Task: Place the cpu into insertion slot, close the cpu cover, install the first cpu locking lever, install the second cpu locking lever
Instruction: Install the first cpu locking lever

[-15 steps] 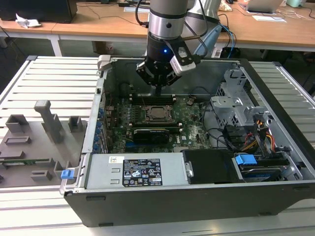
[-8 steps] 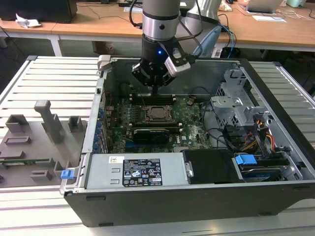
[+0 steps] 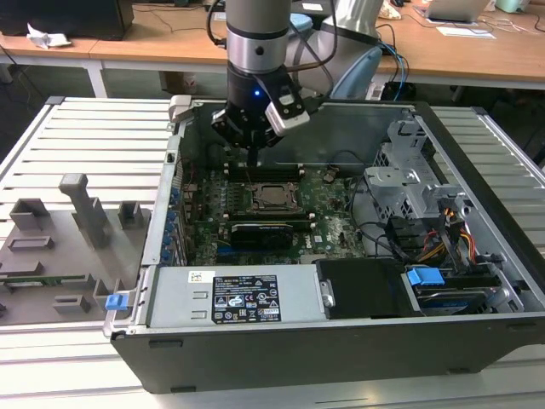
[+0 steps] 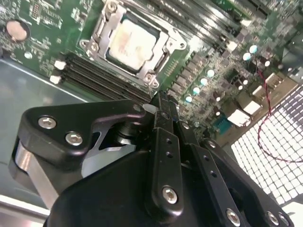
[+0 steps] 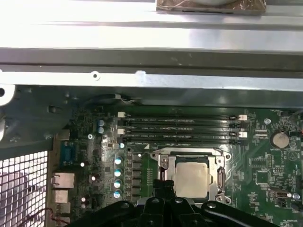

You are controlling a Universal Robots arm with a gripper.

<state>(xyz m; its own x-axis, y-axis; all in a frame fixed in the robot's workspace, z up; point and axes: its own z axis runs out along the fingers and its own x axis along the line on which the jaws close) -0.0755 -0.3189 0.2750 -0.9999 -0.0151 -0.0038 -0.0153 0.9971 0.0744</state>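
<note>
The cpu (image 5: 191,176) lies flat in the insertion slot (image 4: 163,55) on the green board, its pale metal face up. The cpu cover (image 5: 189,153) lies down around the chip as a silver frame. In the second wrist view the cpu (image 4: 131,41) and cpu cover (image 4: 100,29) sit beyond my fingertips. My gripper (image 4: 163,100) is shut with nothing between its thin black fingers. In the exterior view the gripper (image 3: 254,162) hangs inside the open case above the memory slots, just behind the cpu (image 3: 274,197). I cannot tell how the locking levers stand.
Memory slots (image 5: 182,127) run between the socket and the case's metal wall (image 5: 151,61). A black card (image 3: 271,230) lies in front of the socket. A drive cage (image 3: 409,183) with cables stands on the exterior view's right, a power supply (image 3: 230,298) in front, and a grey fixture tray (image 3: 60,247) outside on the left.
</note>
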